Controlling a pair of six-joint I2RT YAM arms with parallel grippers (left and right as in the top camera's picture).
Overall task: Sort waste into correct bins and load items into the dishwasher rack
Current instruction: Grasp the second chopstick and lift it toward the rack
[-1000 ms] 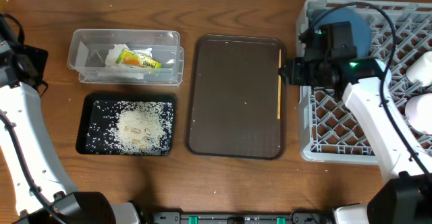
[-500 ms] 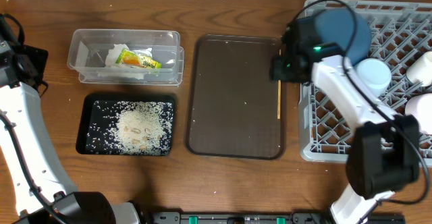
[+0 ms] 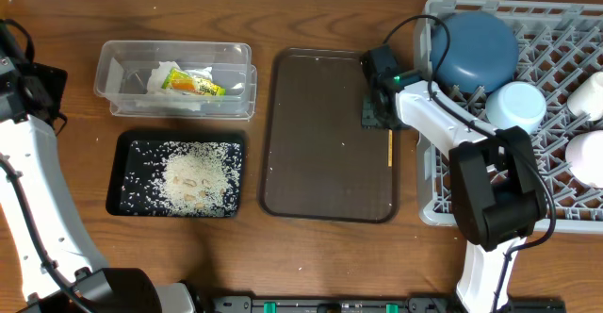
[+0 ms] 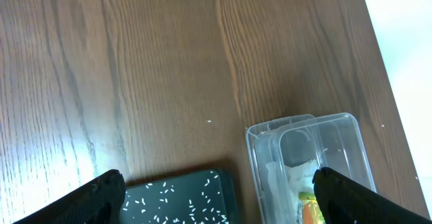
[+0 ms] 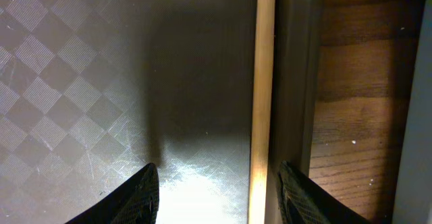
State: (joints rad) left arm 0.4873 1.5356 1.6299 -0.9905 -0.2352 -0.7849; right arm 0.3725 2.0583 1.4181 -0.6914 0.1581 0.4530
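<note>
1. The right gripper (image 5: 219, 193) was low over the brown serving tray (image 3: 320, 134) with its jaws released. The wooden chopstick (image 5: 262, 82) lay between the two fingers, closer to one of them, and neither finger pressed on it.
2. The chopstick lay flat inside the tray, along the edge that faces the rack.
3. Just beside that edge stood the grey dishwasher rack (image 3: 471, 186). It held a dark blue dish (image 3: 480, 35) and a light-blue bowl (image 3: 516, 106).
4. On the other side of the serving tray, the black tray (image 3: 121, 176) held the rice grains (image 3: 193, 176). The clear tub (image 3: 111, 68) behind it held the napkin (image 3: 155, 73) and the wrapper (image 3: 193, 85).
5. The left gripper (image 4: 219, 197) hung above the table near these two bins, its jaws wide apart and empty.
</note>
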